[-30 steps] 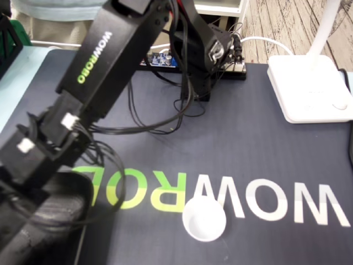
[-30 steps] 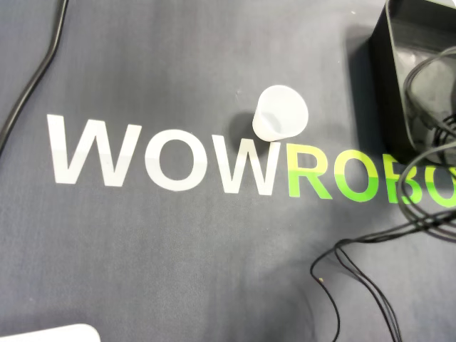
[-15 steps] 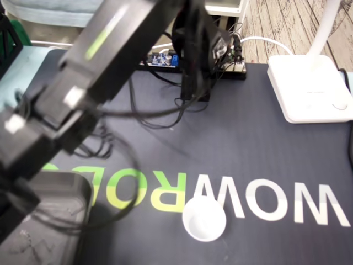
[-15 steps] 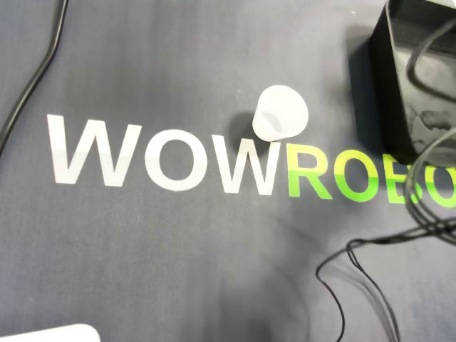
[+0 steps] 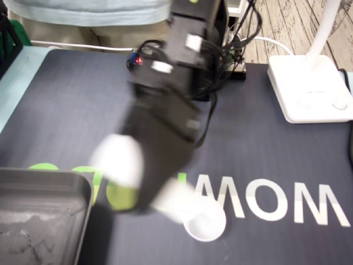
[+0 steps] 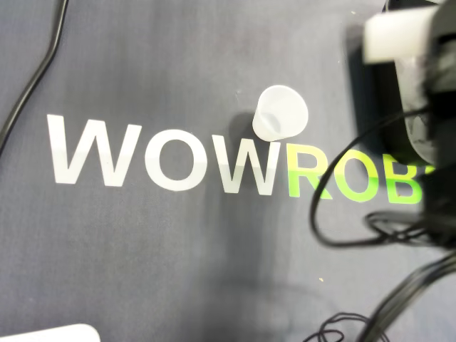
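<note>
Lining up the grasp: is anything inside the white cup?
In the fixed view the white cup shows a bare white inside, nothing in it. The blurred arm covers its upper left rim, so that part is hidden.

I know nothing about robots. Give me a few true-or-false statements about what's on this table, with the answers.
1. The white cup stands open end up on the dark mat. True.
2. The cup sits inside the black tray. False: it is on the mat, apart from the tray.
3. A white lamp base stands at the mat's edge. True.
4. The mat's lettering is red. False: it is white and green.
5. The arm holds the cup in the air. False: in the overhead view the cup stands on the mat with nothing touching it.
</note>
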Tool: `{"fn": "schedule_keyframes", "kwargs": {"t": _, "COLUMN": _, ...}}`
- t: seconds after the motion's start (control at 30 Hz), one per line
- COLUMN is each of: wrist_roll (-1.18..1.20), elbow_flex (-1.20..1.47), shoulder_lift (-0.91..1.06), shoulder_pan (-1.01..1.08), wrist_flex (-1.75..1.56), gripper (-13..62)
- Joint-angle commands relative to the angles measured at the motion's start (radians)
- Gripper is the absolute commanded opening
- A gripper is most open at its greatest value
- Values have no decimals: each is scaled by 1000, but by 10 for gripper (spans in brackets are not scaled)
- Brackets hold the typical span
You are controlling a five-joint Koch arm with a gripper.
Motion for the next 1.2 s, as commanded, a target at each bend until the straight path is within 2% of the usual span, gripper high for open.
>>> {"fn": "schedule_keyframes", "kwargs": {"t": 0.0, "wrist_roll": -184, "elbow_flex": 5, "shoulder_lift": 34, "shoulder_pan": -69, "wrist_flex": -202, "gripper": 22}}
{"fn": "schedule_keyframes", "kwargs": {"t": 0.2, "wrist_roll": -440, "elbow_flex": 41, "shoulder_lift": 26, "shoulder_pan": -153, "wrist_flex": -207, "gripper": 22}}
{"fn": "schedule_keyframes", "kwargs": {"t": 0.4, "wrist_roll": -592, "elbow_flex": 29, "shoulder_lift": -35, "shoulder_pan": -153, "wrist_flex": -210, "gripper": 22}}
{"fn": "schedule_keyframes", "kwargs": {"t": 0.9, "wrist_roll": -637, "elbow_flex": 2, "shoulder_lift": -209, "shoulder_pan": -161, "wrist_flex": -281, "gripper": 23}}
{"fn": "schedule_keyframes", "kwargs": {"t": 1.17, "wrist_roll": -635, "elbow_flex": 0, "shoulder_lift": -238, "shoulder_pan": -167, "wrist_flex": -301, "gripper": 25}}
